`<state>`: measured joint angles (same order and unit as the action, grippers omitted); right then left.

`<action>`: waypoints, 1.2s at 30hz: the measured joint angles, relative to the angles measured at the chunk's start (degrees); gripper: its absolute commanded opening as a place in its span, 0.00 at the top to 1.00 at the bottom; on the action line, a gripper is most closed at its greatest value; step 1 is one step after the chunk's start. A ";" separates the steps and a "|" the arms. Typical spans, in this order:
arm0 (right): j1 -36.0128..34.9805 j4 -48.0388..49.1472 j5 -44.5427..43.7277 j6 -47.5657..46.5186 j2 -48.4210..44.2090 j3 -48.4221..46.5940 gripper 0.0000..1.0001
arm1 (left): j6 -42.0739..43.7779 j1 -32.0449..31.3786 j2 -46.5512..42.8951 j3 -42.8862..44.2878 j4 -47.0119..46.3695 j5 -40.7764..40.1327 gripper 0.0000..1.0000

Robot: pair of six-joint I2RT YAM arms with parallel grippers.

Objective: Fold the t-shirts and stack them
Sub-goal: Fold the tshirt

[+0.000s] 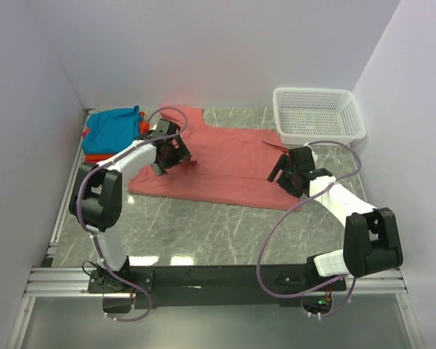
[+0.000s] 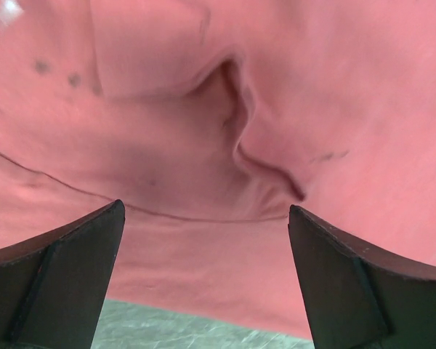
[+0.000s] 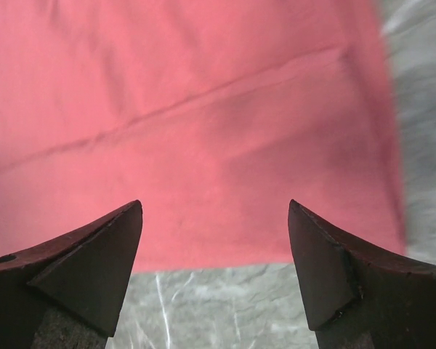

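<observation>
Teal-blue shirt (image 1: 115, 123) tops a folded pile at the far left, orange and red shirts (image 1: 94, 155) showing beneath it, so that part looks done. Just beside it the left gripper (image 2: 203, 211) hangs over the salmon-pink shirt (image 1: 225, 163), jaws spread wide and empty. That shirt lies spread across the table (image 1: 203, 225), by my judgement yet to be folded and stacked. Over its right edge the right gripper (image 3: 214, 207) is likewise parted, holding nothing; the white basket (image 1: 320, 116) stands beyond
</observation>
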<state>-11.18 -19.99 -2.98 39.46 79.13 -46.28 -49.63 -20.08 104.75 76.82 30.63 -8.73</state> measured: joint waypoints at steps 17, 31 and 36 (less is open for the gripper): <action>-1.20 2.58 -0.83 -1.01 -1.84 3.58 0.13 | 1.09 0.28 24.44 27.36 -5.84 -3.43 0.01; -1.20 2.80 -0.33 -2.49 -5.05 3.67 0.13 | 4.79 1.14 5.46 6.38 -12.50 -3.69 0.01; -1.22 3.34 0.68 -3.41 1.40 3.58 0.13 | 2.91 1.14 -2.32 -8.41 -14.51 -1.70 0.01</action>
<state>-12.40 -16.64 -2.31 36.05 80.53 -42.70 -46.72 -18.94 102.43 68.40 16.12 -10.44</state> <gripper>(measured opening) 0.871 0.994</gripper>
